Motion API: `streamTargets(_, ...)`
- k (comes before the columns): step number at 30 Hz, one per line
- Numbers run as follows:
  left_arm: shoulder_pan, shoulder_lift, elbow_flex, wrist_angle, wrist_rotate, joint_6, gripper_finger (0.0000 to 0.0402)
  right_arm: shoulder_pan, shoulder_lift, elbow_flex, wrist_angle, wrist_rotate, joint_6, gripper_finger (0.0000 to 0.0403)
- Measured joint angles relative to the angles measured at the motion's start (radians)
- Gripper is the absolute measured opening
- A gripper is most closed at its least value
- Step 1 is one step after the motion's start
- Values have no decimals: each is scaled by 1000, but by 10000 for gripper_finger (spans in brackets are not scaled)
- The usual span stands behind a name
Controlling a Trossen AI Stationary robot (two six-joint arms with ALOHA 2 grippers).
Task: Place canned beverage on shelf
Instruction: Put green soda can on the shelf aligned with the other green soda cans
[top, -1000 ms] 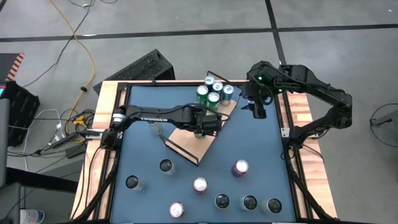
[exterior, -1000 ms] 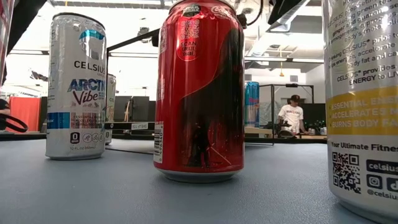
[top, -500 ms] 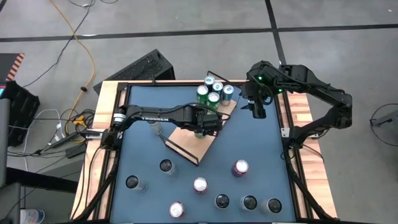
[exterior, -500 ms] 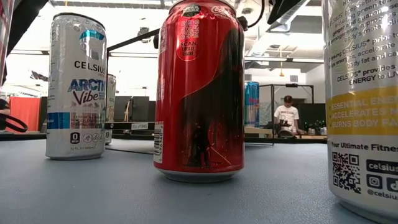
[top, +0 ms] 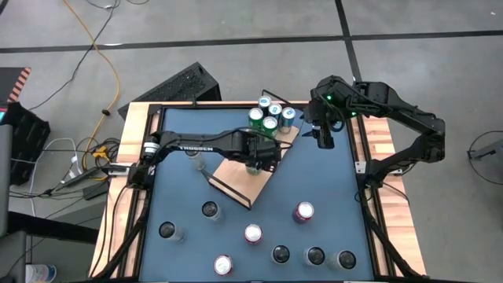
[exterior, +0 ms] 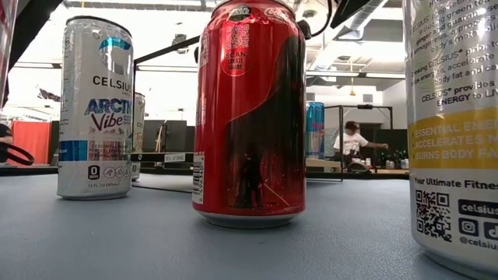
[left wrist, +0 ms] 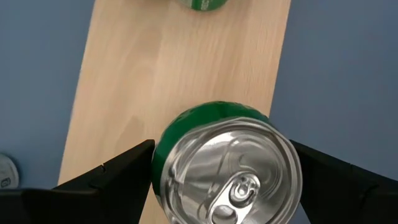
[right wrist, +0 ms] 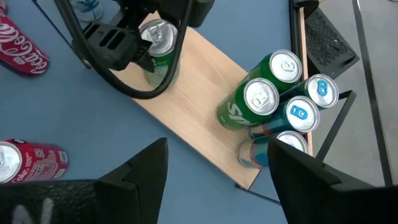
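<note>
— While you look down from the high view, where is the left gripper (top: pixel 253 163)?
— You see it over the shelf (top: pixel 236 179), which lies askew on the blue table (top: pixel 338 204), with a green can (top: pixel 252 166) under it; five other cans (top: pixel 269 116) cluster at the shelf's far end. Your right gripper (top: pixel 324 138) hangs beside that cluster, holding nothing.
— Does the low view add anything?
— Only loose cans close up: a red can (exterior: pixel 249 113), a white Celsius can (exterior: pixel 95 109), and a person (exterior: pixel 352 144) far behind. Neither gripper shows.
— And the left wrist view?
— Its fingers (left wrist: pixel 106 174) stand spread on either side of the green can (left wrist: pixel 224 165), upright on the wood (left wrist: pixel 143 81); you cannot tell whether they touch it.
— The right wrist view?
— Its own dark fingers (right wrist: pixel 140 168) stand apart and empty. You see the left gripper (right wrist: pixel 146 43) around the can (right wrist: pixel 158 53).
</note>
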Motion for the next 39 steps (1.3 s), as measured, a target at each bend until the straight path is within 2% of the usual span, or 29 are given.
streamTargets(3,7,0,0,-1,15,1,325,0,0,0,2,0,0,259)
streamTargets(8,5,0,0,15,-65,20,325,0,0,0,2,0,0,259)
streamTargets(26,5,0,0,9,-37,-49,325,0,0,0,1,0,-8,259)
streamTargets(32,22,1,0,13,57,-5,325,0,0,0,2,0,-10,259)
streamTargets(35,33,1,0,11,87,-38,325,0,0,0,2,0,-10,259)
streamTargets(39,37,1,0,-3,72,-47,325,0,0,0,2,0,-9,259)
